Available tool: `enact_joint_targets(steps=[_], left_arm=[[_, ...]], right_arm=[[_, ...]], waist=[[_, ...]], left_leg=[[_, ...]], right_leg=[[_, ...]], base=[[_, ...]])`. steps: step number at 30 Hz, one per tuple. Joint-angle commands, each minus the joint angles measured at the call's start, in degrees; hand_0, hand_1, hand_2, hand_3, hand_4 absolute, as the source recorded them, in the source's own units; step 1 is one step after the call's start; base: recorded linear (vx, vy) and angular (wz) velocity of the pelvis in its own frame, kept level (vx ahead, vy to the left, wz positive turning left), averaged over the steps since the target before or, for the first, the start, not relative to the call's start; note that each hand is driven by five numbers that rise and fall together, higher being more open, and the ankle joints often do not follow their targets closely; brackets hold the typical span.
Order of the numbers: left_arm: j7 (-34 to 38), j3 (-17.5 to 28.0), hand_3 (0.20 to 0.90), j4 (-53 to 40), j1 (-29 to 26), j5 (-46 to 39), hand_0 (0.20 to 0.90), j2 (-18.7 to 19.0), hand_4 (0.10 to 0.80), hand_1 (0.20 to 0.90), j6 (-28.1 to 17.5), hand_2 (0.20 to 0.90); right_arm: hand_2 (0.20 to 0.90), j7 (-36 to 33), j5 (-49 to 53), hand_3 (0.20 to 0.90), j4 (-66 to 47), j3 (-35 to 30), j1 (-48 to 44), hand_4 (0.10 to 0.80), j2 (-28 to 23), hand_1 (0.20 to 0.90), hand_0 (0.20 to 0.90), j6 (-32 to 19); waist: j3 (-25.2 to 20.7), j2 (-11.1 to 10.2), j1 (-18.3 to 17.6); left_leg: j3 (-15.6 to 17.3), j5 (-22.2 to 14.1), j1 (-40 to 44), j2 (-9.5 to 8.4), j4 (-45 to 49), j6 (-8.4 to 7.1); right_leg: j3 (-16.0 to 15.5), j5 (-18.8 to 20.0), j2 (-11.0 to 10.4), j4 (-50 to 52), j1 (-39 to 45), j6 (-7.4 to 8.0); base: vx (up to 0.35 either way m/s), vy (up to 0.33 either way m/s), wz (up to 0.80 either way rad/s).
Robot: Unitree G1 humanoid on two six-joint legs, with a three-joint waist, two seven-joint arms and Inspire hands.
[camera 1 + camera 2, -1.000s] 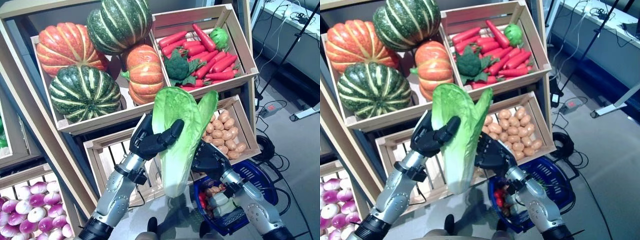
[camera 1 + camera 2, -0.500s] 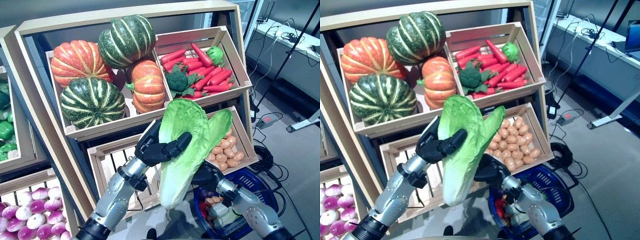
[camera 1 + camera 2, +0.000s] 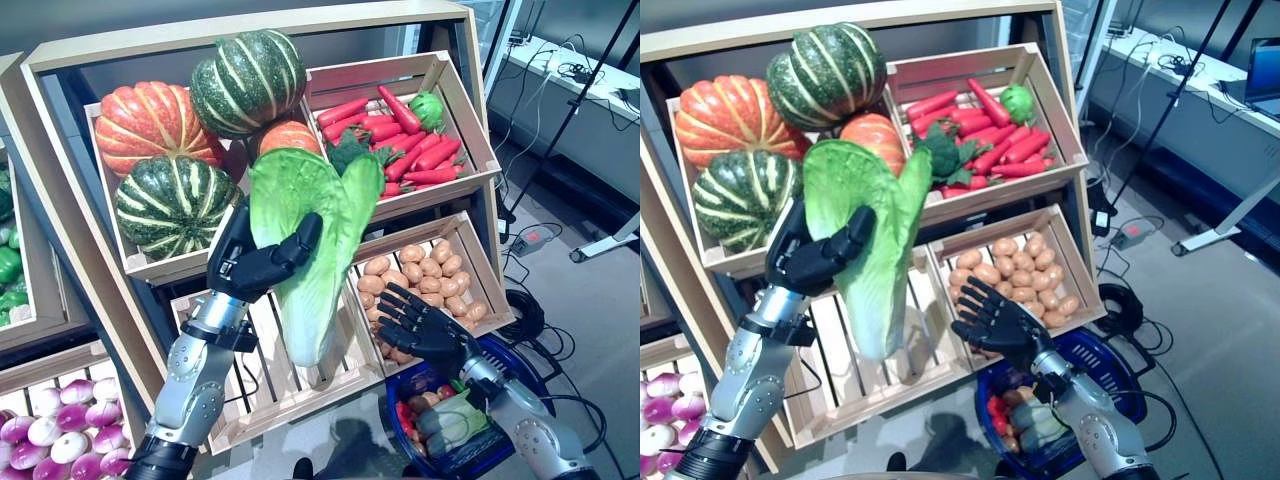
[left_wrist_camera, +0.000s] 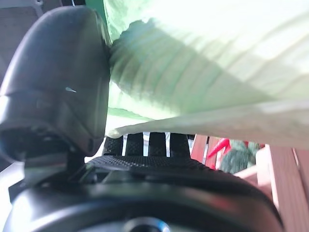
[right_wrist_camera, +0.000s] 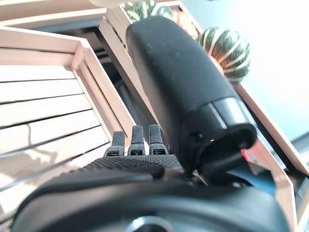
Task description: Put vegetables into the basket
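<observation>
A large pale-green cabbage (image 3: pixel 305 235) hangs upright in front of the shelf, its stalk end pointing down over the empty slatted crate (image 3: pixel 270 370). My left hand (image 3: pixel 250 265) is shut on it, thumb across the front of the leaves; in the left wrist view the leaf (image 4: pixel 203 72) presses against the thumb (image 4: pixel 58 96). My right hand (image 3: pixel 425 325) is open with fingers spread and holds nothing, apart from the cabbage, in front of the potato crate. Just below it stands the blue basket (image 3: pixel 1112 358), which holds several vegetables.
Sloped wooden crates hold pumpkins and striped squashes (image 3: pixel 175 200), red carrots with broccoli (image 3: pixel 415 150), and potatoes (image 3: pixel 425 270). Purple onions (image 3: pixel 60 440) lie at the lower left. Black cables (image 3: pixel 530 300) loop on the floor to the right of the shelf.
My left hand has carried the cabbage up and to the left. My right hand has come away from behind the cabbage and is still open above the basket.
</observation>
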Motion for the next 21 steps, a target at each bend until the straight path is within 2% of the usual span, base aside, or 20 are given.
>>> enact_joint_targets(steps=[1,4,9,18,21], left_arm=[[1.08,3.68,0.300,-2.85,-3.50,1.54,0.300,0.25,0.400,0.300,-7.14,0.300],[1.61,3.38,0.300,-2.29,-3.74,2.19,0.300,-0.10,0.400,0.300,-7.73,0.300],[1.90,1.32,0.300,-1.99,-4.62,1.10,0.300,-0.53,0.400,0.300,-8.20,0.300],[-0.05,-4.25,0.300,0.04,-6.73,-1.75,0.300,-1.78,0.400,0.300,-6.61,0.300],[-1.15,-4.76,0.300,0.11,-6.49,-3.12,0.300,-2.08,0.400,0.300,-5.85,0.300]], right_arm=[[0.900,0.94,2.63,0.900,-7.82,-3.22,-2.53,0.800,1.37,0.900,0.900,-5.59],[0.900,1.02,2.68,0.900,-7.47,-2.54,-2.80,0.800,1.32,0.900,0.900,-4.58],[0.900,5.69,3.86,0.900,-8.88,0.25,-3.36,0.800,0.62,0.900,0.900,-1.44],[0.900,15.47,6.94,0.900,-9.79,5.30,-7.03,0.800,-0.21,0.900,0.900,-0.76],[0.900,16.33,7.89,0.900,-10.32,6.06,-7.12,0.800,0.35,0.900,0.900,-0.50]], waist=[[-3.93,-1.89,-0.27],[-3.85,-1.93,-0.25],[-3.66,-2.04,-0.22],[-3.74,-2.15,0.41],[-3.79,-2.11,0.50]], left_leg=[[0.05,-3.34,0.19,-2.56,0.09,1.53],[0.05,-3.32,0.19,-2.43,0.09,1.43],[0.01,-3.26,0.11,-2.38,0.09,1.33],[-0.48,-3.32,0.21,-2.38,0.09,1.24],[-0.48,-3.37,0.20,-2.35,0.09,1.26]], right_leg=[[-0.81,0.16,1.55,0.13,1.61,-3.02],[-0.90,0.11,1.54,0.13,1.66,-3.07],[-0.81,0.10,1.58,0.13,1.62,-3.06],[-0.76,0.15,1.67,0.13,1.80,-3.08],[-0.63,0.14,1.71,0.13,1.75,-3.06]], base=[[-0.008,0.003,-0.07],[-0.004,0.001,-0.04],[0.000,0.000,0.00],[0.000,0.000,0.00],[0.000,0.000,0.00]])
